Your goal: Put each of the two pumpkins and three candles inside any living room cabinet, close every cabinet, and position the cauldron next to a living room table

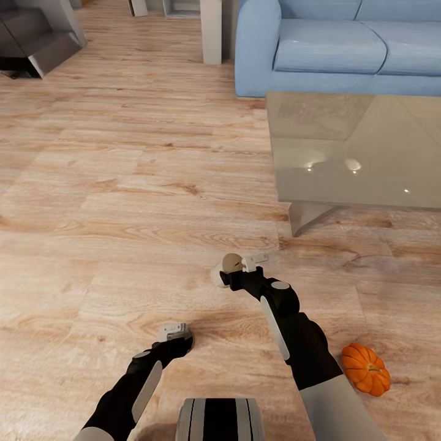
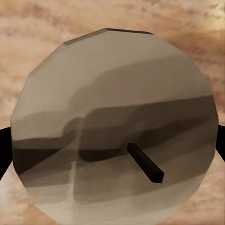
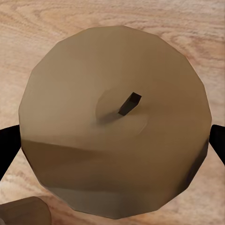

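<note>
— Candles sit closest: one candle (image 2: 115,126) fills the left wrist view, its dark wick (image 2: 145,162) leaning, the left gripper (image 1: 177,334) clamped on it; another candle (image 3: 115,124) is grasped by the right gripper (image 1: 236,269).

— Room around them?

— Open wood floor (image 1: 122,184) ahead. The glass table (image 1: 361,150) stands to the right, the blue sofa (image 1: 324,46) beyond it.

— Anything else?

— The pumpkin (image 1: 365,369) lies on the floor beside the right arm. A third candle (image 3: 23,212) peeks into the right wrist view's corner.
</note>
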{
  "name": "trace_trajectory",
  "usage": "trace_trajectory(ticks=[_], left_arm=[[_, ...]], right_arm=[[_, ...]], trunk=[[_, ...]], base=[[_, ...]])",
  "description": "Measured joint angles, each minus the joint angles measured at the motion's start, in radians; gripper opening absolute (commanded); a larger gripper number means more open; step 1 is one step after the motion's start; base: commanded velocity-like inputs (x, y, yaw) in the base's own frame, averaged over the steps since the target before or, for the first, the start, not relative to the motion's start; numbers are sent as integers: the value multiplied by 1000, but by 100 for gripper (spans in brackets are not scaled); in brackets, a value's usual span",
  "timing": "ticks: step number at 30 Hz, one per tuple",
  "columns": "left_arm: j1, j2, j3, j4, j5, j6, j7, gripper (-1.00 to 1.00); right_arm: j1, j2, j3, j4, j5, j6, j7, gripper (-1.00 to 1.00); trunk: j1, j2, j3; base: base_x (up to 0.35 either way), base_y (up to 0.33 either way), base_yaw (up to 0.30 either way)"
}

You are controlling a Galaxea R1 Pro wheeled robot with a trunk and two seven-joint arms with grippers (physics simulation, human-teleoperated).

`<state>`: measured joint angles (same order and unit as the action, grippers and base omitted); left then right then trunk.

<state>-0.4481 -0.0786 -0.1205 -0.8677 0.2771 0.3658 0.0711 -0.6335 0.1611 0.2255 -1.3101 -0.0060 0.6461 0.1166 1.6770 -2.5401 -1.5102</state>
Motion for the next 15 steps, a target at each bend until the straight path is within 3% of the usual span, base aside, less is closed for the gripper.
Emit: trace_trajectory(ticks=[15], left_arm=[[0,3,-1,-53,-5,11,2,-100]], right_arm=[[0,0,0,0,0,0,0,-100]], trunk=[[0,0,0]], base=[[0,0,0]])
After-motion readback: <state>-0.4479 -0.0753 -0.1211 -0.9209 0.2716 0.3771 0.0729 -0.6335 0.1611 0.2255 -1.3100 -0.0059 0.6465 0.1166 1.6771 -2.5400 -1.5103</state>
